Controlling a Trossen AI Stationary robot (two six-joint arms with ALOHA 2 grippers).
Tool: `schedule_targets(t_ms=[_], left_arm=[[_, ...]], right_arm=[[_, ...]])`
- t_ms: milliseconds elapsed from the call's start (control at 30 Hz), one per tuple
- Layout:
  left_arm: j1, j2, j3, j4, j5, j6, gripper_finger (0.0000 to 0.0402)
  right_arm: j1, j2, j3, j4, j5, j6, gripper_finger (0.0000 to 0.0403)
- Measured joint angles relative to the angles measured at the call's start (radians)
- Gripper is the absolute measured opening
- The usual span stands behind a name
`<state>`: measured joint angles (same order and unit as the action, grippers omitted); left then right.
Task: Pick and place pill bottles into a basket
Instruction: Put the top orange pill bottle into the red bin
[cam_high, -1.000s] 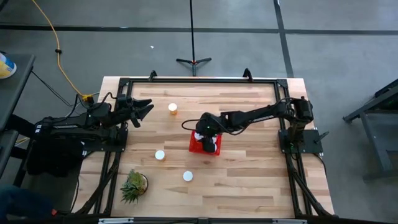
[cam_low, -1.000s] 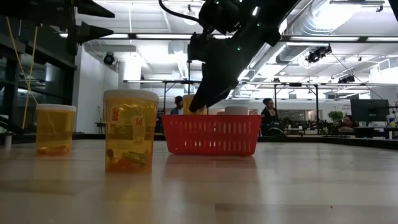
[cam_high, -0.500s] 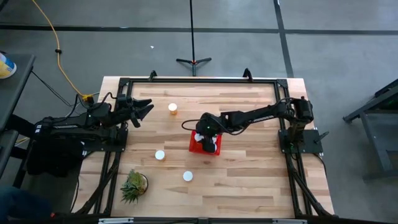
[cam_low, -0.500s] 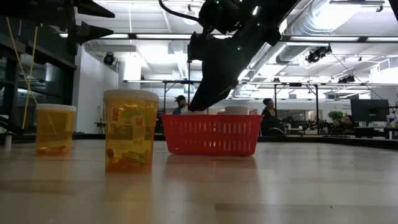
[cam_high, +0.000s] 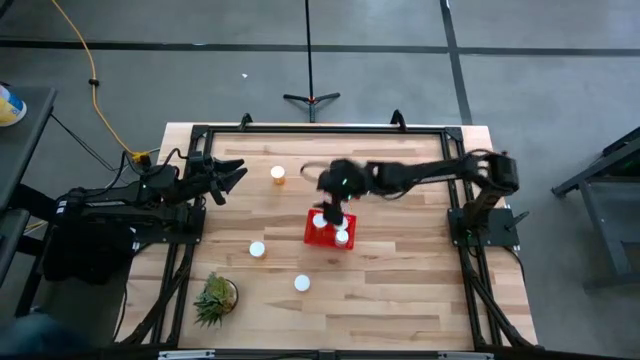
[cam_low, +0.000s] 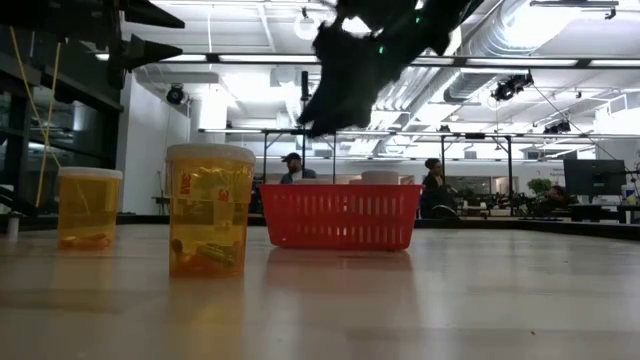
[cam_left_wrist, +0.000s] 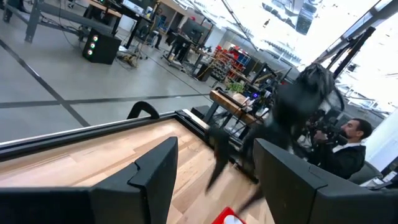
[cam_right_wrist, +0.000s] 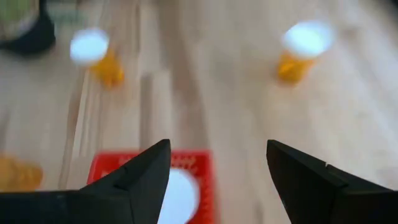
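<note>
So, left to right: the left gripper (cam_high: 232, 178) idles at the table's (cam_high: 400, 300) left edge, fingers spread and empty. A green spiky plant (cam_high: 214, 299) sits near the front-left corner. Three pill bottles stand loose: one (cam_high: 278, 175) at the back, one (cam_high: 257, 249) just left of the red basket (cam_high: 312, 235), one (cam_high: 302, 283) in front. The basket holds white-capped bottles (cam_high: 342, 237). The right gripper (cam_high: 336, 215) hangs over it, fingers wide, holding nothing.

The right hand (cam_low: 340, 75) is rendered as a motion-blurred dark mass in the low view. The basket (cam_right_wrist: 205, 163) is cut off by the right wrist view's edge, its contents partly hidden behind the fingers (cam_right_wrist: 140, 180). Both pill bottles (cam_right_wrist: 99, 59) beyond it are blurred.
</note>
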<state>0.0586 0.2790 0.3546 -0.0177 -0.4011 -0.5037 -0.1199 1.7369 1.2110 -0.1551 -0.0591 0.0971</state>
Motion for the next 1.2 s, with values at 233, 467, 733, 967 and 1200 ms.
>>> schedule_targets(t_ms=[233, 467, 733, 967, 1200], left_arm=[[0.0, 0.0, 0.0, 0.0, 0.0, 0.0, 0.0246], [0.0, 0.032, 0.0, 0.001, -0.001, 0.0, 0.0246], [0.0, 0.152, 0.0, 0.032, 0.011, 0.049, 0.0246], [0.001, 0.293, 0.022, 0.077, 0.101, 0.082, 0.028], [0.004, 0.471, 0.17, -0.068, 0.081, 0.186, 0.0365]], right_arm=[[-0.101, -0.242, 0.0, 0.016, -0.015, -0.016, 0.0256], [-0.095, -0.525, -0.178, 0.167, 0.005, 0.036, 0.0256], [-0.074, -0.797, -0.518, 0.304, 0.198, 0.168, 0.0256], [-0.078, -0.835, -0.573, 0.292, 0.248, 0.186, 0.0256], [-0.079, -0.834, -0.573, 0.284, 0.264, 0.165, 0.0256]])
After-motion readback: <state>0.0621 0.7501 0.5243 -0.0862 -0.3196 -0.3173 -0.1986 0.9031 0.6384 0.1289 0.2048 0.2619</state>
